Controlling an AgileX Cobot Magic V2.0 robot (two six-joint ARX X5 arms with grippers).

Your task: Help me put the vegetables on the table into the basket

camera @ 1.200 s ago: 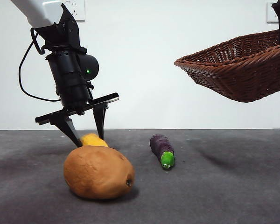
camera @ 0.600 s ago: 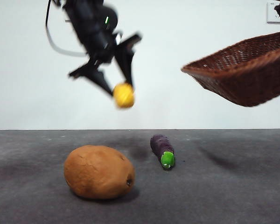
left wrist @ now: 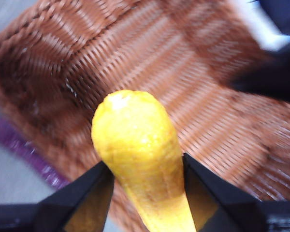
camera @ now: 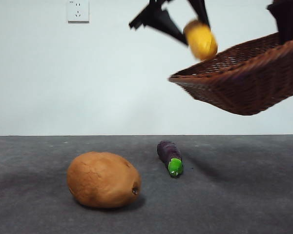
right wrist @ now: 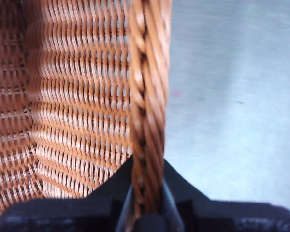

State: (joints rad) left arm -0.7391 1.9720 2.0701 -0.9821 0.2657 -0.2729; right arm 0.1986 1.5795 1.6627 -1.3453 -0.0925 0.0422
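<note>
My left gripper (camera: 193,29) is high in the air, shut on the yellow oblong vegetable (camera: 200,40) (left wrist: 137,154), just above the low rim of the basket (camera: 244,80) (left wrist: 193,87). The brown wicker basket hangs tilted in the air at the right, its braided rim (right wrist: 146,106) pinched by my right gripper (right wrist: 146,203), whose dark body (camera: 288,19) shows at the top right corner. The brown potato (camera: 103,179) lies on the table (camera: 234,195) at the front left. The purple eggplant (camera: 170,157) with a green cap lies further back, near the middle.
A white wall with a socket (camera: 78,10) stands behind the table. The basket's shadow falls on the table right of the eggplant.
My left gripper has lifted the yellow vegetable off the table from behind the potato and carried it up and to the right, over the basket's rim. The basket has shifted slightly left.
</note>
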